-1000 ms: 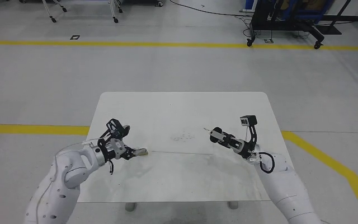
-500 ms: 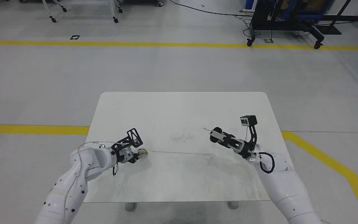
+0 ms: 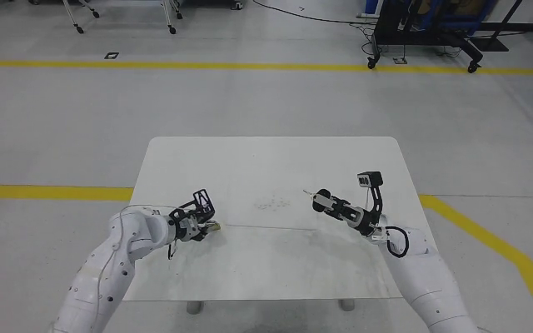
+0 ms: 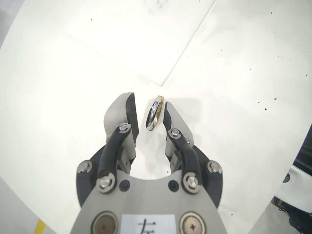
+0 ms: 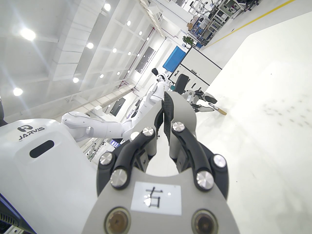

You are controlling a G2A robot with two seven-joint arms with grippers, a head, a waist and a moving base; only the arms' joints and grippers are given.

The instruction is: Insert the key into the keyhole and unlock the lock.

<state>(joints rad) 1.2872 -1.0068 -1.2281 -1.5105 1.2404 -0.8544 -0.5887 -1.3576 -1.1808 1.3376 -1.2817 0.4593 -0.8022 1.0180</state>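
The white tabletop [image 3: 275,158] has some dark smudges [image 3: 273,203] near its middle. On the grey floor [image 3: 250,108] behind it runs a yellow line [image 3: 250,65], and a black wheeled cart [image 3: 433,37] stands far right.

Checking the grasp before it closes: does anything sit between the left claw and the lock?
Nothing visible does. The lock stands on edge inside the open left claw, nearer one side than the other, with only bare gaps between. The table around it is bare.

Left fingers [image 4: 117,119] flank the lock [image 4: 153,116]; tabletop [image 4: 219,49] spreads beyond.
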